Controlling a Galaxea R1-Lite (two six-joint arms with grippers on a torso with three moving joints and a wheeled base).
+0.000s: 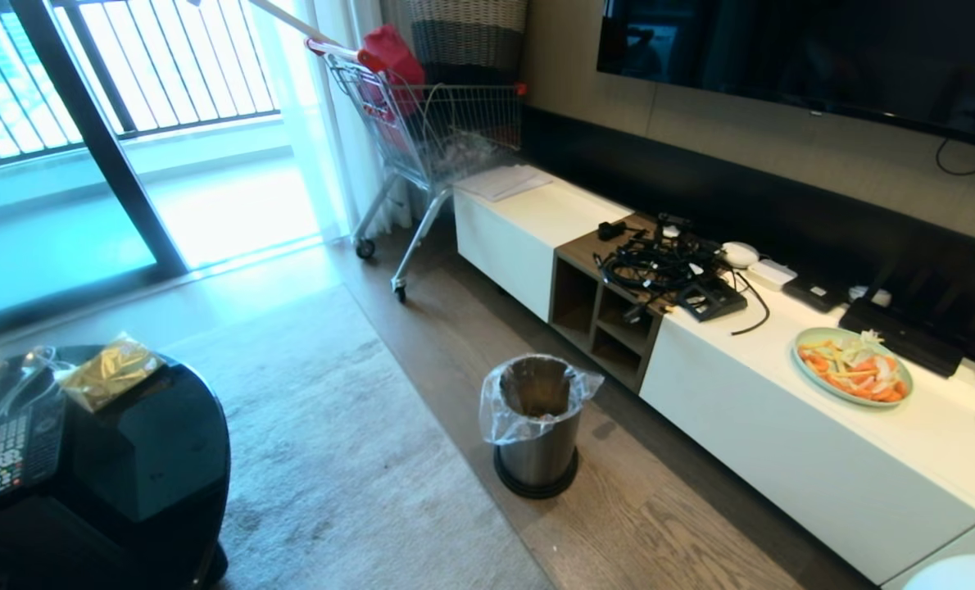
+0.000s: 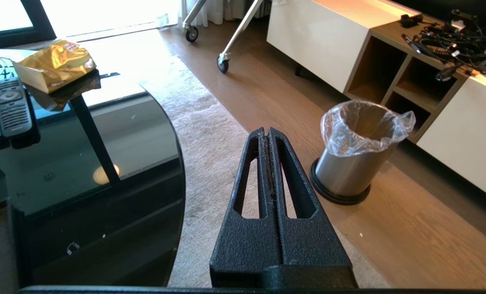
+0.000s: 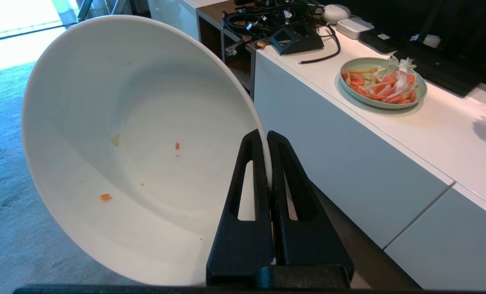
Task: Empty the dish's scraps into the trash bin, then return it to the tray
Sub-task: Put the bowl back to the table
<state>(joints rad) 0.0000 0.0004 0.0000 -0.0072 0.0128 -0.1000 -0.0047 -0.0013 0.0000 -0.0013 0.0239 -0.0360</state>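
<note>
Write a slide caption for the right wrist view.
Right tool pinching the tilted, nearly empty plain white round bowl by its rim, beside the white cabinet.

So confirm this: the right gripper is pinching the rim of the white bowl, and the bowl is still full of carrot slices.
Not quite. The right gripper does pinch the rim of the white bowl, but the right wrist view shows the bowl nearly empty, with only a few tiny orange crumbs left inside.

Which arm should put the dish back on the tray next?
The right. Its gripper is already shut on the rim of the dish, nearly emptied. The left gripper is shut and holds nothing. The tray is out of view.
</note>
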